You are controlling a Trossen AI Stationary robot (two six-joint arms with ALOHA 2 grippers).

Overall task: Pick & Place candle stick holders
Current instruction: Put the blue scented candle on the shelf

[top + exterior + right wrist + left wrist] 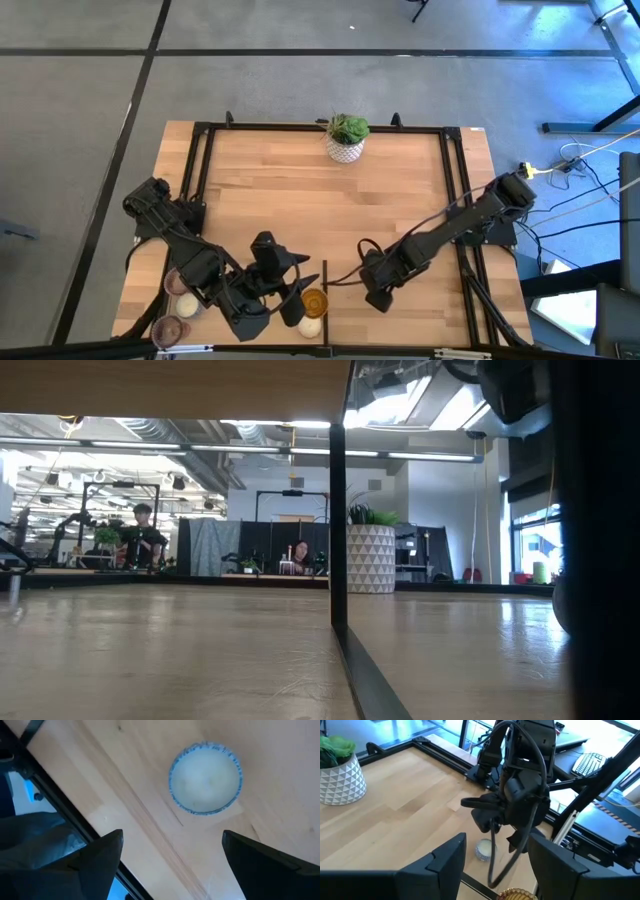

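Observation:
A white candle stick holder [205,777] with a bluish rim stands on the wood right of the black divider strip; it also shows as holder [485,851] in the left wrist view. My right gripper [172,855] hangs over it, pointing steeply down, open and clear of it; in the high view the right gripper [380,297] hides it. My left gripper [298,285] is raised and open, pointing toward the right arm, above an amber holder [314,300]. A cream holder [310,325] stands beside the amber one.
A cream holder [187,305] and a pinkish one [170,328] stand at the near left corner beside the left arm. A white pot with a green plant [346,138] stands at the far edge. The black divider strip [326,300] runs to the near edge between the arms.

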